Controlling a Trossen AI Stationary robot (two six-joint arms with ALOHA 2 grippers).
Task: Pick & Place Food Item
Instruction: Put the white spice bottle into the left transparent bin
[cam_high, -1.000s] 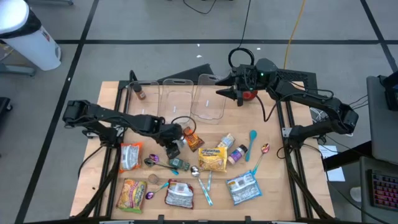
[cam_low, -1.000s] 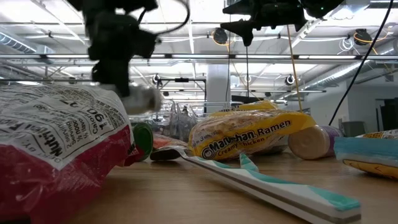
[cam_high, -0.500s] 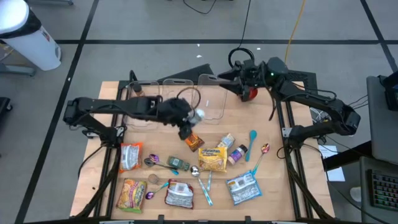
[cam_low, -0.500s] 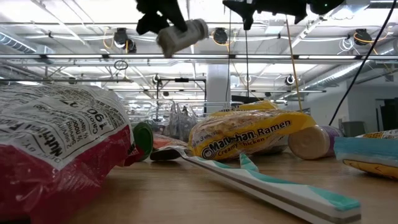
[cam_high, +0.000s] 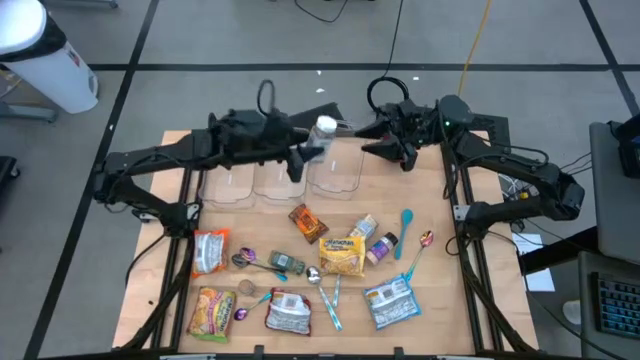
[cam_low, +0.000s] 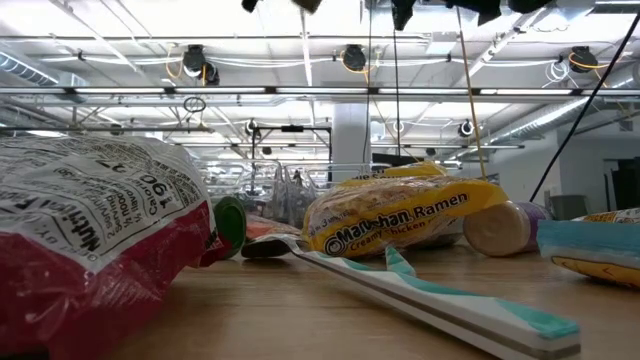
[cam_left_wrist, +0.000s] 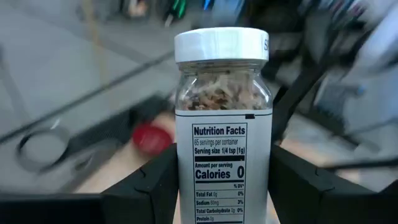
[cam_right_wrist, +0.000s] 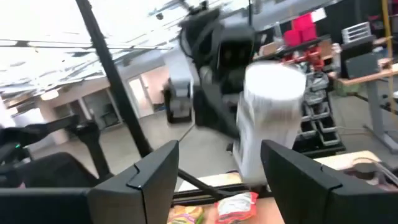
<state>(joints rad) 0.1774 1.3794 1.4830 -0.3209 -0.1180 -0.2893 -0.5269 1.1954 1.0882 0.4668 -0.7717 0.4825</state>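
So the wooden bench (cam_high: 180, 255) is littered with food packets, and at its far edge sit three clear plastic containers (cam_high: 333, 170) in a row. The left hand (cam_high: 305, 155) is up in the air over the rightmost one, clamped around a spice jar (cam_high: 323, 128) with a white lid. The right hand (cam_high: 378, 138) hangs just beside it, facing the jar, fingers spread partway with nothing between them.

The left wrist view is the good one: the spice jar (cam_left_wrist: 222, 124) stands upright between the two dark fingers (cam_left_wrist: 146, 190), Nutrition Facts label facing the camera, flaky seasoning visible through the glass. From the right wrist you get the same jar (cam_right_wrist: 268, 118) head-on but blurry, framed by that hand's own fingers (cam_right_wrist: 134, 180). The low view shows a Maruchan ramen packet (cam_low: 400, 222), a teal toothbrush (cam_low: 450, 300) and a red-and-white bag (cam_low: 90, 240) up close.
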